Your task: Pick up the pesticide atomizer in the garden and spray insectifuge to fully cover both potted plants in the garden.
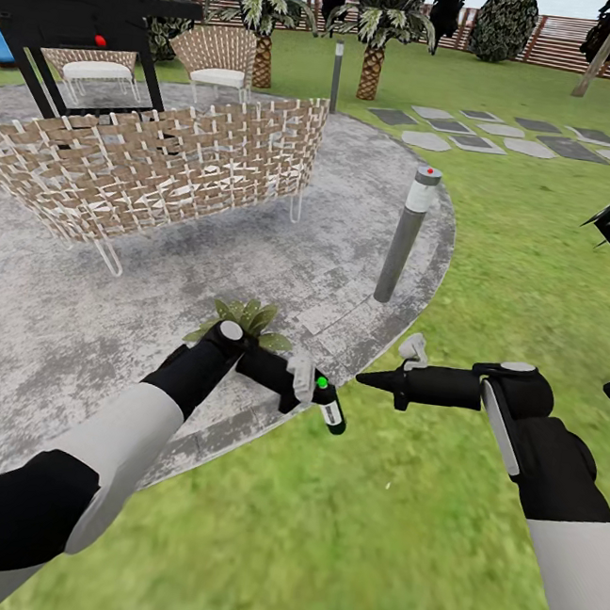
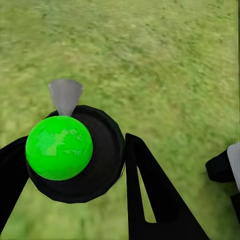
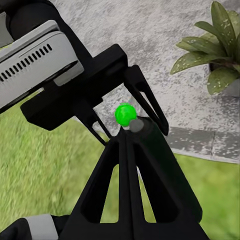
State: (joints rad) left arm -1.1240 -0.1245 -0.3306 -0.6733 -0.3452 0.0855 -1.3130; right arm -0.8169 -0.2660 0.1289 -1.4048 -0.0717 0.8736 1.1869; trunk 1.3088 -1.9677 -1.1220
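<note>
The left claw (image 1: 310, 389) grips the pesticide atomizer (image 1: 329, 406), its 2 black fingers (image 2: 150, 200) pressed on either side of the round dark bottle. The bottle is smooth and cylindrical, with a bright green ball marker on it. In the head view its long axis slants, with the base down toward the grass and away from the robot's left arm. In the left wrist view a pale grey cone, the spray head, sticks out beyond the bottle over the lawn (image 2: 150, 60).

The right claw (image 1: 372, 380) has its 2 pointed black fingers together in a narrow tip, holding nothing, just beside the bottle but apart from it.

Behind the left wrist, 1 potted plant (image 1: 246, 320) with pointed green leaves stands on the mottled grey patio (image 1: 39, 313), near its edge. A grey bollard lamp (image 1: 406, 233) rises further back, beside a woven wicker sofa (image 1: 160, 161).
</note>
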